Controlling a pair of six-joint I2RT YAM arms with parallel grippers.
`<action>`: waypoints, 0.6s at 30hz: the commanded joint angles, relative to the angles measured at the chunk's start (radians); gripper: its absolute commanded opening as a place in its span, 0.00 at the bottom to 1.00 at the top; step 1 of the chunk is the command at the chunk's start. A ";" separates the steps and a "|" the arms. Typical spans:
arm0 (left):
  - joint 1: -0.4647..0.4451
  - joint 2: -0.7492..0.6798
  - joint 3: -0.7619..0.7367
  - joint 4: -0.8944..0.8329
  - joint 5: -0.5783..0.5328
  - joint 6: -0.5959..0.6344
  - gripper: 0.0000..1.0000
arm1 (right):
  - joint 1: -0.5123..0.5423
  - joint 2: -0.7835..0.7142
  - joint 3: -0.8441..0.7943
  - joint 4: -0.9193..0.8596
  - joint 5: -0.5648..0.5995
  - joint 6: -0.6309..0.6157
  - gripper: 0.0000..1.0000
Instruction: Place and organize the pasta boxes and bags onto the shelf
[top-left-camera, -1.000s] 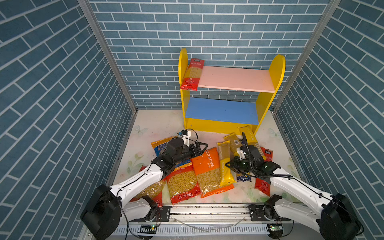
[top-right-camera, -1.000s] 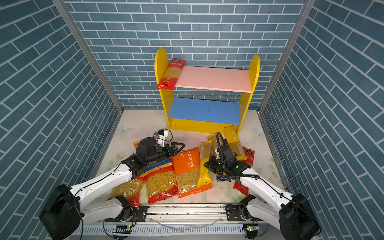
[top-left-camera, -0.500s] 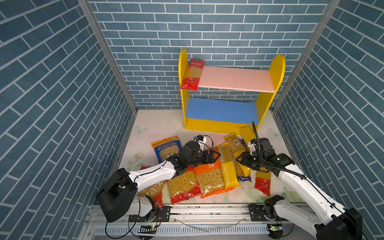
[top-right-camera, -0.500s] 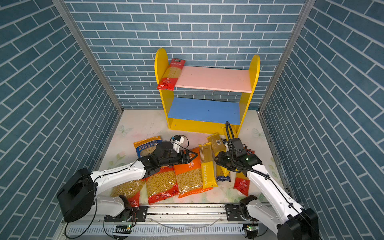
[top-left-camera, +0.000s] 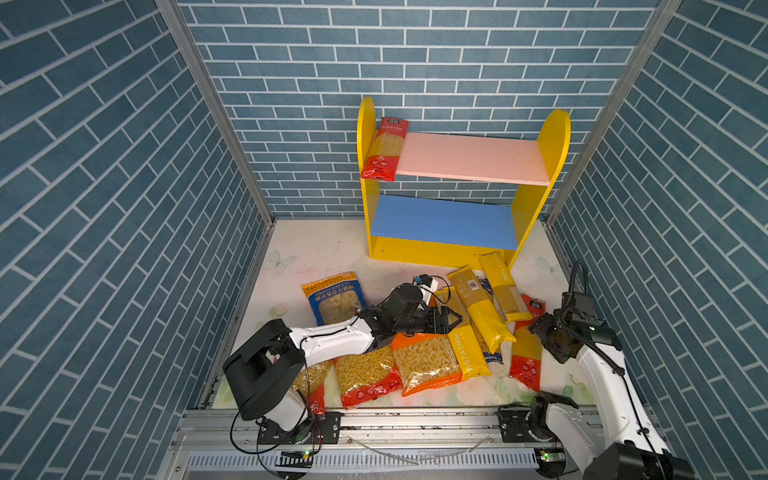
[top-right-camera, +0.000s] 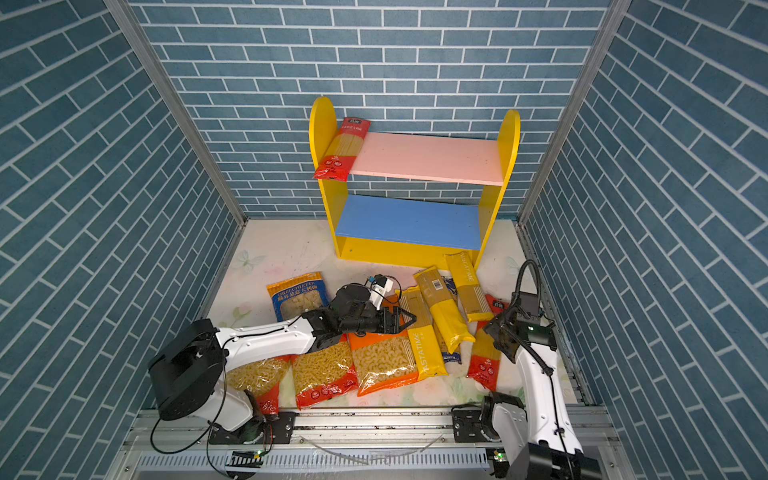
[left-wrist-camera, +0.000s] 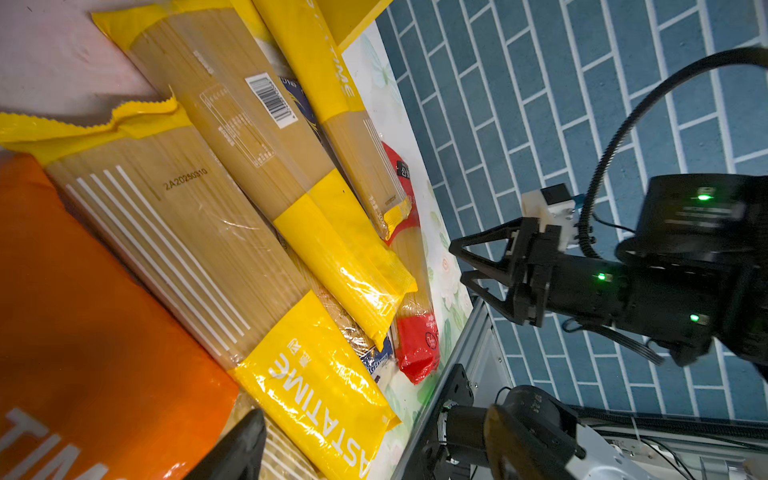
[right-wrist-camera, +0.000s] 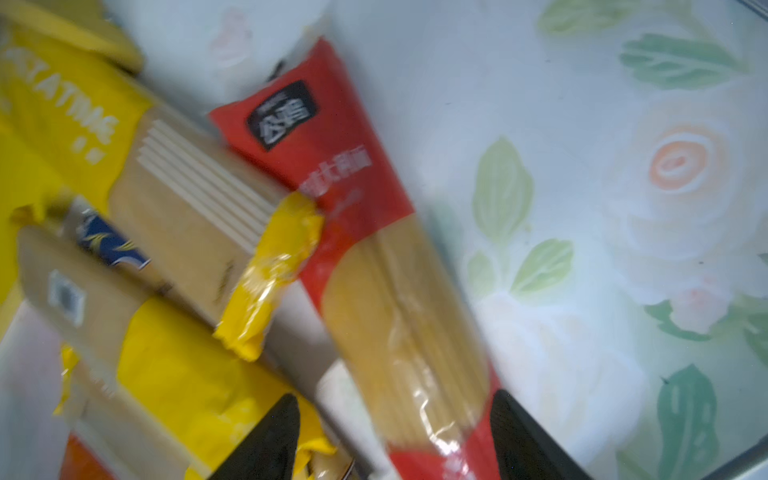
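The step in hand looks like choosing the next packet from the floor pile, since nearly all the packets lie on the table at 6 o'clock of the shelf (top-left-camera: 552, 141).

The left gripper (top-left-camera: 453, 321) lies low over the pile and points toward 3 o'clock. Its jaws are spread and hold nothing. It sits above the upper end of a yellow PASTATIME pack (top-left-camera: 469, 353) that rests on the orange bag (top-left-camera: 424, 361).

Only one red spaghetti pack (top-left-camera: 384, 149) is on the shelf, at the 9 o'clock end of the pink upper board (top-left-camera: 469, 158), with its near end hanging over the front edge.

The right gripper (left-wrist-camera: 457, 262) hangs over the pile's 3 o'clock edge, jaws wide apart. In the right wrist view they straddle the red floor pack (right-wrist-camera: 395, 291) without pinching it.

The next move probably calls for lowering onto that pack, closing across its narrow width, and carrying it toward 12 o'clock. A yellow pack's crumpled end (right-wrist-camera: 270, 270) overlaps it and may drag along.
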 joint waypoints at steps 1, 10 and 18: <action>-0.006 -0.014 0.010 0.017 0.021 0.024 0.83 | -0.110 0.044 -0.092 0.164 -0.132 0.019 0.79; -0.016 0.065 0.088 -0.019 0.038 0.067 0.83 | -0.224 0.245 -0.150 0.355 -0.401 -0.054 0.83; -0.068 0.227 0.242 0.009 0.058 0.054 0.83 | -0.222 0.202 -0.209 0.335 -0.469 -0.103 0.61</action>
